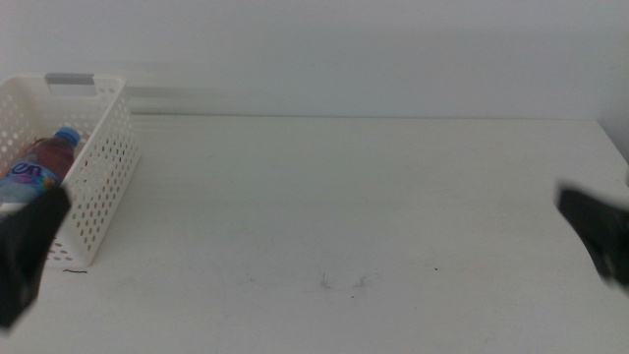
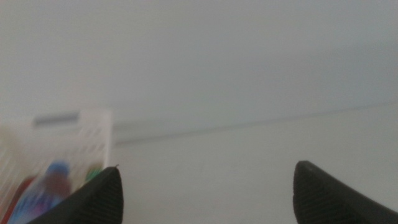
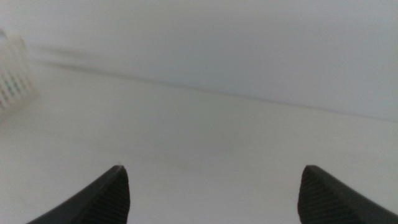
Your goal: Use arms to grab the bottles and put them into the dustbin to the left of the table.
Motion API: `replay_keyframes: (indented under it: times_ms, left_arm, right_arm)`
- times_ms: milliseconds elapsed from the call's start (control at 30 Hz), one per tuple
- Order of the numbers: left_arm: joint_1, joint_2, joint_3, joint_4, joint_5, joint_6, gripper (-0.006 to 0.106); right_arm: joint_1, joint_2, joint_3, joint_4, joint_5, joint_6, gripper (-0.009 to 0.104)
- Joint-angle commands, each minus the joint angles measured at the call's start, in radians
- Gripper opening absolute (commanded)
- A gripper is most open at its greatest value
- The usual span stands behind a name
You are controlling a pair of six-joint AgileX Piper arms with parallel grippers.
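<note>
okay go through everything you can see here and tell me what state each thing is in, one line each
Dustbin: upright at the table's left edge, holding bottles.
Blue-capped bottle: lying inside the dustbin.
Left hand: open, empty, beside the dustbin.
Right hand: open, empty, over the table's right side.
Table: bare white top, faint scuff marks.

I count one white perforated dustbin point(image 1: 98, 172), one blue-capped bottle point(image 1: 39, 167) visible inside, two dark grippers, left point(image 1: 28, 251), right point(image 1: 598, 234), one table point(image 1: 344, 216).
</note>
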Motion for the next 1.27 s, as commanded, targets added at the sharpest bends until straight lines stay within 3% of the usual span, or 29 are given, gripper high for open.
replay_keyframes:
  times_ms: [0,233,433,1233]
  left_arm:
    - [0.033,-0.1,0.107,-0.013,-0.031,-0.012,0.094]
    - [0.13,-0.323,0.322,-0.003,-0.042,-0.012,0.094]
    - [0.13,-0.396,0.448,-0.003,-0.06,-0.01,0.094]
    - [0.13,-0.396,0.448,-0.003,-0.091,-0.012,0.094]
  right_arm:
    - [-0.031,-0.15,0.114,-0.092,-0.032,-0.003,0.091]
    - [-0.218,-0.526,0.337,-0.104,-0.03,-0.003,0.091]
    - [-0.291,-0.71,0.473,-0.1,-0.03,-0.003,0.091]
    - [-0.296,-0.712,0.481,-0.077,0.009,-0.003,0.091]
